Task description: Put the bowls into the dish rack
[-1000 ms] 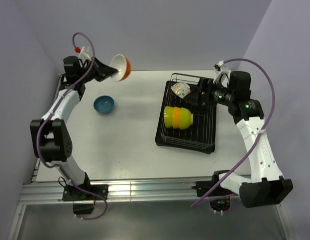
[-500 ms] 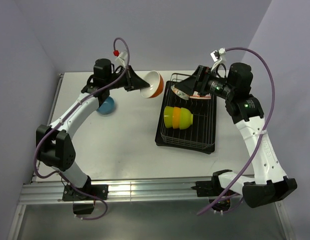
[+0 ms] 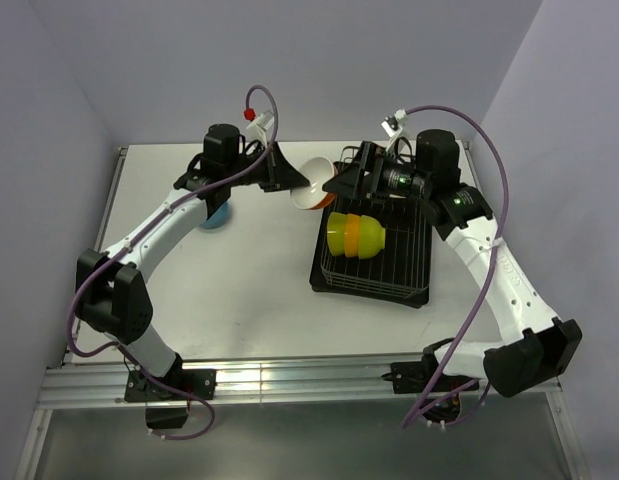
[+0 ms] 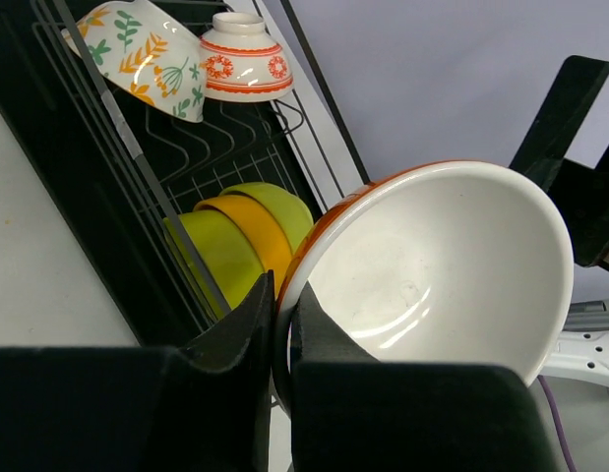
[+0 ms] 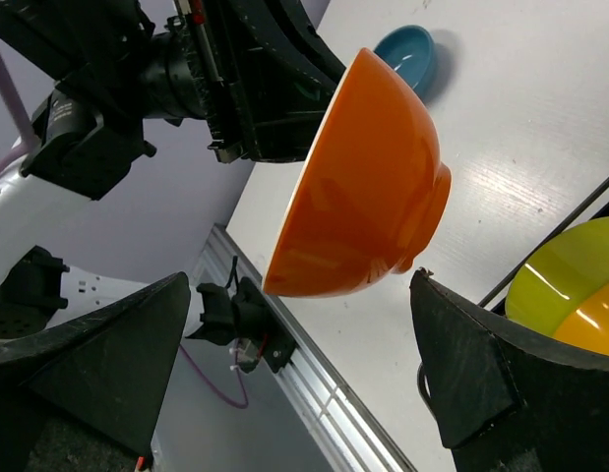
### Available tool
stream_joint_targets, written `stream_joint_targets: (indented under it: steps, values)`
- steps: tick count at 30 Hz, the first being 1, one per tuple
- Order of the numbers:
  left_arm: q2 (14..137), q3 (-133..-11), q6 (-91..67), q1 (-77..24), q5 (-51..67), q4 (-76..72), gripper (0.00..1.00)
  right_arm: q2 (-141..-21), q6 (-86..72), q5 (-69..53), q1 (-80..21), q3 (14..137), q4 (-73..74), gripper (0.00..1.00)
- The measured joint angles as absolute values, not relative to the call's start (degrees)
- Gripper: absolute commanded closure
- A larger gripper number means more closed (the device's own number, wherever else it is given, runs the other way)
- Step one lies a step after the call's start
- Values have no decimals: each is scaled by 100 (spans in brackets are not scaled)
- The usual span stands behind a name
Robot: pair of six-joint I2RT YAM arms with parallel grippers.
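orange bowl [image 4: 432, 265]: airborne at far-left corner of dish rack [image 3: 379, 272], tipped on its side, axis near level, mouth toward left hand [image 4: 281, 295], foot toward rack | left hand: pinching bowl rim | right hand [image 5: 296, 285]: spread wide, flanking bowl, apart

Orange bowl [image 5: 368, 177], white inside
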State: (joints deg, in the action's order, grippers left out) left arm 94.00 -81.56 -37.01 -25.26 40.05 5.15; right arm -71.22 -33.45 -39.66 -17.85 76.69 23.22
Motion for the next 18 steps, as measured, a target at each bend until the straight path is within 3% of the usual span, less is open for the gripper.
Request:
stream_joint_targets:
  steps: [18]
  values:
    - [9389,-8082,-4018,-2571,4219,-23,100,-7596,-3745,-4250,-1826,7634,2161,3]
